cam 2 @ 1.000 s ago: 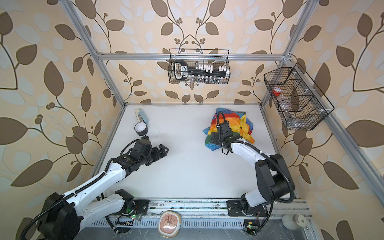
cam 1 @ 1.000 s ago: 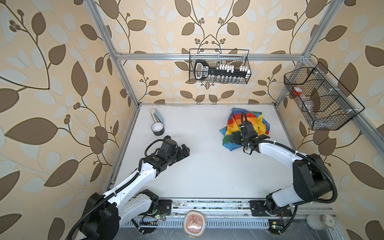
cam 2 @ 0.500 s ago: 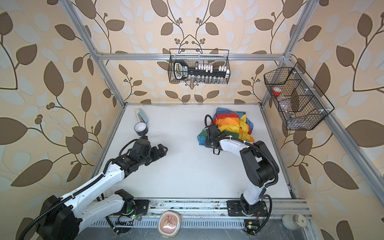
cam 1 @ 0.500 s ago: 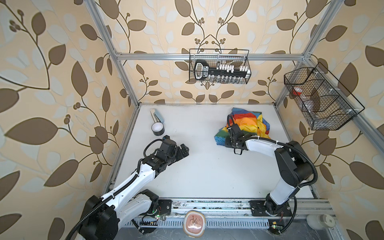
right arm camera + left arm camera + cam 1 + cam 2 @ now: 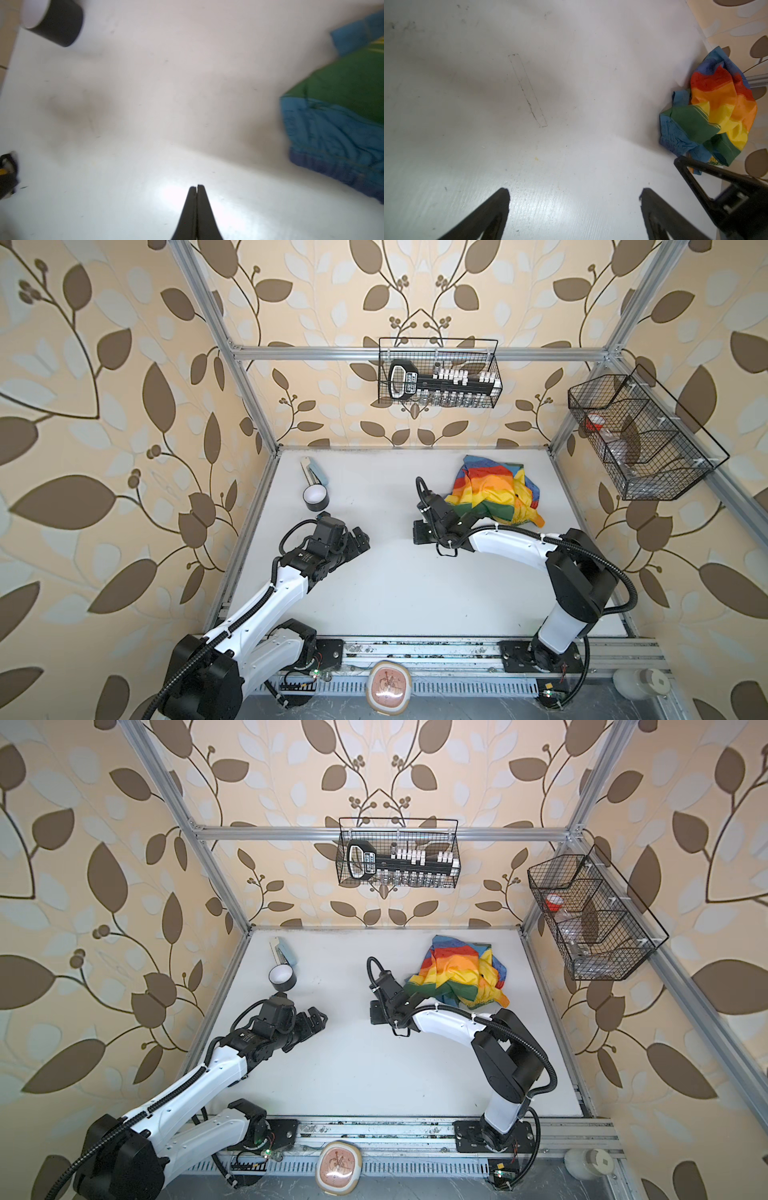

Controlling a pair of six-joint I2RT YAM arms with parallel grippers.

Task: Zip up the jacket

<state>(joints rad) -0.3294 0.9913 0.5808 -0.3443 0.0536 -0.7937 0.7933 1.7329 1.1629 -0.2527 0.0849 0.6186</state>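
White tabletop inside leaf-papered walls bears the crumpled jacket, left hand gaping empty, right hand pinched together empty nearby.

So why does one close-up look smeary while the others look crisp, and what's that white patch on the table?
Right wrist view: soft all over, the jacket smeared at its edge, probably motion blur; the white patch on the table by the right gripper is glare. Left wrist view: sharp, jacket creases clear, a milder sheen. Both top views: crisp, evenly lit.
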